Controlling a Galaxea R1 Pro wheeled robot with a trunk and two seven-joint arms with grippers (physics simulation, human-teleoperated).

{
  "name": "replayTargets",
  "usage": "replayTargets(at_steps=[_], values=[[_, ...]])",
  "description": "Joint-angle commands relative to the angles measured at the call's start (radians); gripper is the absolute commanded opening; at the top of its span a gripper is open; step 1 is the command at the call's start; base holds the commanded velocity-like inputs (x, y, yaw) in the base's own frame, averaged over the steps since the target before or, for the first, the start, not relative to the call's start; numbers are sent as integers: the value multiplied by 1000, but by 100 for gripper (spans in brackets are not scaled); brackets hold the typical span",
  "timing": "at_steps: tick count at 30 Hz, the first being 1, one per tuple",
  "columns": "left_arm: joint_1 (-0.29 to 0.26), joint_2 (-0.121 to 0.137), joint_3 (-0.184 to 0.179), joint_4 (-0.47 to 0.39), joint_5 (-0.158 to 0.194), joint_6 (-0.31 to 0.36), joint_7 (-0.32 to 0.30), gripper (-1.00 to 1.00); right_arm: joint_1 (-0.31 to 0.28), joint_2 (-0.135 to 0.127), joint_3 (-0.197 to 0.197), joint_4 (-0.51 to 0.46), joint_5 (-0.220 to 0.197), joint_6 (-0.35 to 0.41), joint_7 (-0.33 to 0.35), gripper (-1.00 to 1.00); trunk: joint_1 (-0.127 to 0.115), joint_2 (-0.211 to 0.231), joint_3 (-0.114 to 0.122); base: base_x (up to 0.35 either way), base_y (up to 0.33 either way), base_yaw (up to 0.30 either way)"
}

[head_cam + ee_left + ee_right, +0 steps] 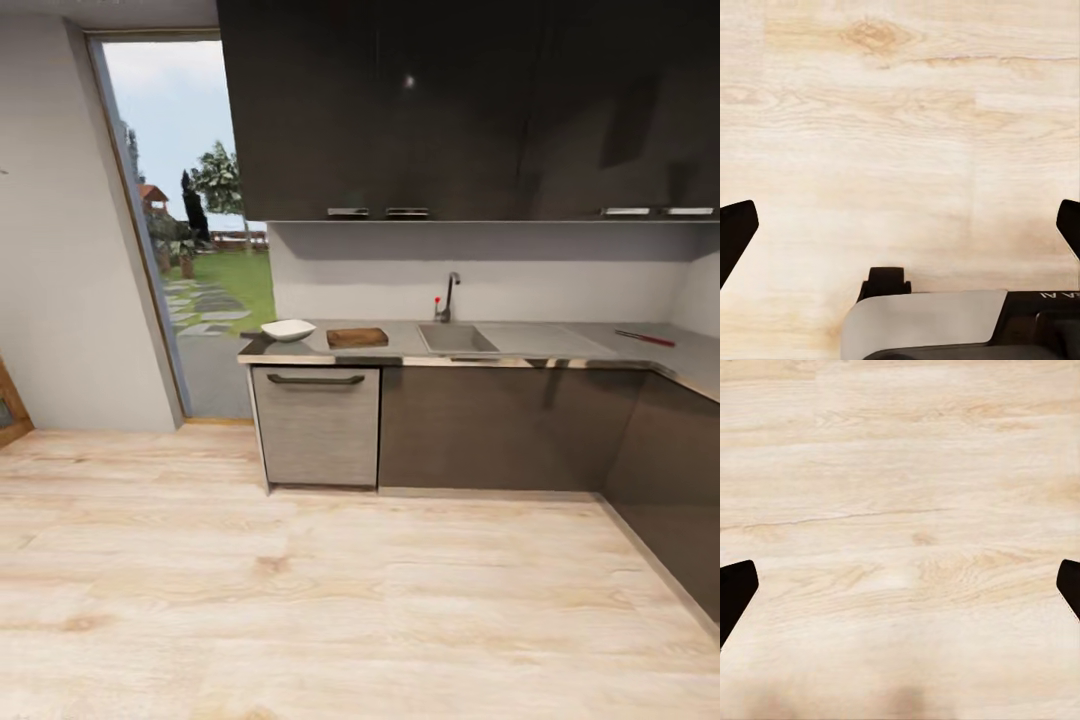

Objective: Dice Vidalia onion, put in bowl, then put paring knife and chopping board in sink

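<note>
The sink (pixel 456 338) sits in the middle of the head view, a little right of center. It is a dull grey box shape set into the surface (pixel 560 345), with a tall shiny tap (pixel 448 297) that has a red knob. The onion should be inside the sink, but it is too far off to see. To the left of the sink lies the chopping board (pixel 357 337), flat, brown and wooden. Further left is the bowl (pixel 288 329), white with sloping sides, near the end of the surface. The paring knife is small but in view. It is the thin red thing (pixel 645 338) at the far right.

The robot is well back from all this, so the step now looks like driving closer. It should roll straight toward the sink and stop just in front, so an arm can reach in.

The left hand (pixel 900 225) is wide open and holds nothing. The right hand (pixel 900 585) is wide open and empty too. Both point down at the floor (pixel 300 600), which is pale wood with wavy grain and knots.
</note>
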Motion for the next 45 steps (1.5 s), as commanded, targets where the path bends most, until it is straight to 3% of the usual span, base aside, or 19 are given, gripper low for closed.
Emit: replayTargets(at_steps=[1,11,27,45], values=[[0,0,1,-1,0,-2,0,100,0,1,-4,1,0,-3,1,100,0,0,-1,269,-156,286],[0,0,0,0,0,-2,0,100,0,-1,-5,-1,0,-4,1,100,0,0,-1,269,-183,192],[0,0,0,1,-1,-2,-1,100,0,-2,-6,-1,2,-4,2,100,0,0,0,262,-189,-88],[0,1,0,1,-1,-2,0,100,0,-8,-1,-1,5,-46,5,100,0,0,0,19,-14,-2]])
